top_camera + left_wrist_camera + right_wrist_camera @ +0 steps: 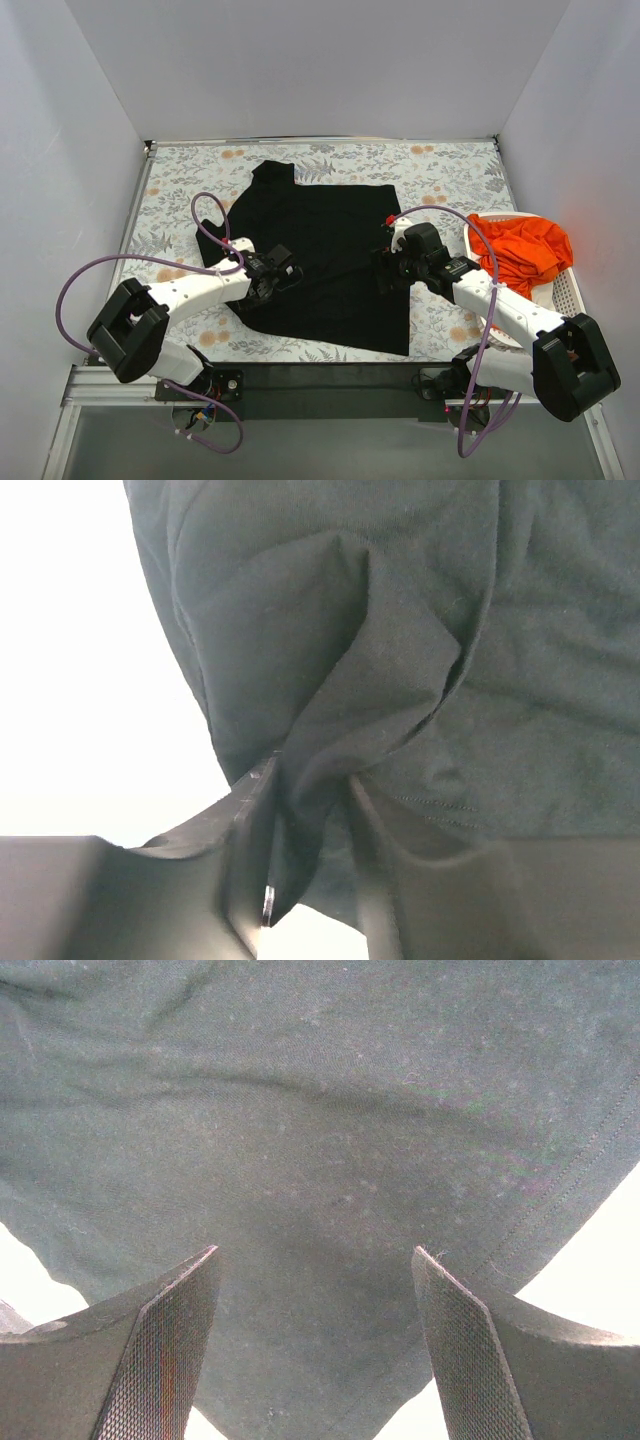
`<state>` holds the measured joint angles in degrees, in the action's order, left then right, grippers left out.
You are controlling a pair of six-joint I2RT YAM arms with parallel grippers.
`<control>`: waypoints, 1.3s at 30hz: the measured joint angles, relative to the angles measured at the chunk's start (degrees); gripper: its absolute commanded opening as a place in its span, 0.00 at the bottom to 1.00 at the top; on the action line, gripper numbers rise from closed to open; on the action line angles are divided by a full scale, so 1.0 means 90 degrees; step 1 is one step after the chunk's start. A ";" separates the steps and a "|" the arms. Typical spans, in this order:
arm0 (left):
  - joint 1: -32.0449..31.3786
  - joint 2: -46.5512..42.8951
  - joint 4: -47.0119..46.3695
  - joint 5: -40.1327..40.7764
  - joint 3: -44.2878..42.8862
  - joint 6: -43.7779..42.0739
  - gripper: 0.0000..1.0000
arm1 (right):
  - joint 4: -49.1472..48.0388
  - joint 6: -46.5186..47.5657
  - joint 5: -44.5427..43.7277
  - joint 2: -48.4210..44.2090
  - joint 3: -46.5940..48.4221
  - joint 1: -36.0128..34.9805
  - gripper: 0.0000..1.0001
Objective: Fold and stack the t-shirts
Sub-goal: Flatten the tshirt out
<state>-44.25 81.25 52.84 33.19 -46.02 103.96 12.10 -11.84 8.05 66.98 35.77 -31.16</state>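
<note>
- Left end effector [312,780]: pinching a raised ridge of the black shirt [330,240]. The cloth fills the gap between the fingers. The bite looks thin, near the tips.
- Right end effector [315,1255]: spread, nothing pinched. Black cloth lies flat under and between the jaws, with the stitched hem line just off my right finger.
- Shirt position: spread mostly flat mid-surface [440,170], one sleeve pointing to the far edge. My left sits at its left edge and my right at its right edge, roughly level with each other.
- Step, as I judge it: grab both side edges, then fold.
- Doing it well:
  - Seat the right lower so the jaws take cloth, not just skim it, and bite close to the hem so the edge doesn't flop.
  - Check the left has a proper pinch before lifting. A tip-only hold will likely slip under load.
  - Lift both sides together at the same height and keep the span taut, so the fold line comes out straight.
  - Lift low and slow. Soft cloth drags and bunches on the surface.
  - Keep the right arm clear of the basket [565,292] on the swing.
- Count:
  - End effectors: two.
  - Black shirts: one, on the surface.
  - Orange shirts [525,250]: one, heaped in the basket. I can't tell if anything lies beneath it.
  - Baskets: one, at the right edge.
  - Folded stack: none visible.
</note>
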 measured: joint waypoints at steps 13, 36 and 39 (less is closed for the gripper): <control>-0.0070 -0.0177 0.0146 -0.0075 -0.0007 -0.0024 0.26 | 0.0000 0.0000 -0.0002 0.0000 -0.0002 0.0000 0.70; -0.0121 -0.0185 0.0185 -0.0347 -0.0177 -0.0214 0.00 | -0.0005 -0.0005 -0.0068 0.0588 -0.0002 0.0000 0.69; -0.0124 -0.0185 0.0197 -0.0350 -0.0391 -0.0311 0.00 | -0.0017 0.0000 -0.0153 0.0848 0.0000 0.0000 0.69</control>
<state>-45.36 79.59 54.61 30.04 -49.54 101.16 11.94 -11.84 6.68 74.61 35.77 -31.16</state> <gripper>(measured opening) 0.028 0.688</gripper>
